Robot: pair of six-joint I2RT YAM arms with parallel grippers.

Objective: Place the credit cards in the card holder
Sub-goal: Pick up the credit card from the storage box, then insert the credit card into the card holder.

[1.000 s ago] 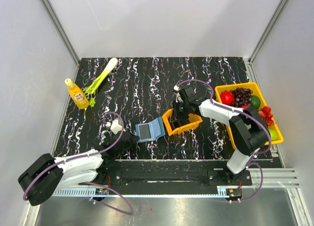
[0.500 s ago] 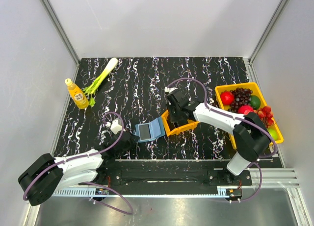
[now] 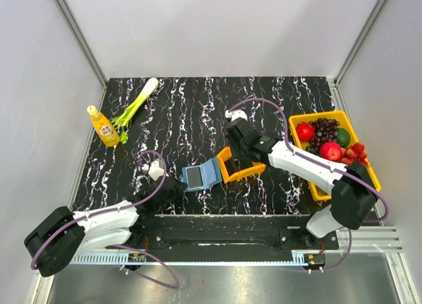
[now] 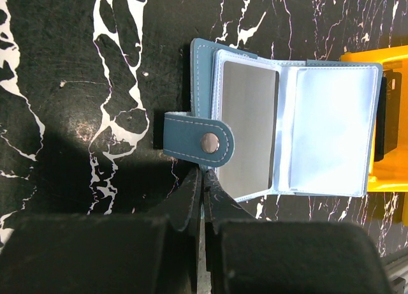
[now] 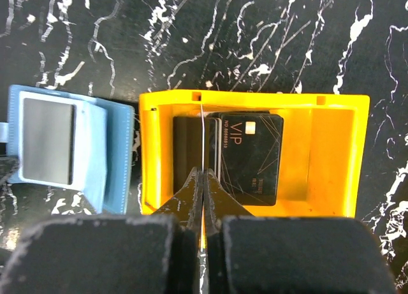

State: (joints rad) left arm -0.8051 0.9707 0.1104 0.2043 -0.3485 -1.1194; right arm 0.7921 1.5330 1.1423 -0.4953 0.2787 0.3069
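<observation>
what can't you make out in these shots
- Face of the card in the right gripper: edge-on, right wrist view.
- How many lie under the black card in the orange tray: covered, right wrist view.
- Whether the left gripper pinches the card holder: its own fingers hide the contact, left wrist view.

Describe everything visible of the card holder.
The card holder is a blue stitched wallet, lying open on the table with the half by the tray tilted up, clear sleeves up. One sleeve holds a grey card; the other looks empty. Its strap with a metal snap sticks out sideways. The opposite edge is by the tray. The shut left pincer reaches its edge by the strap.
</observation>
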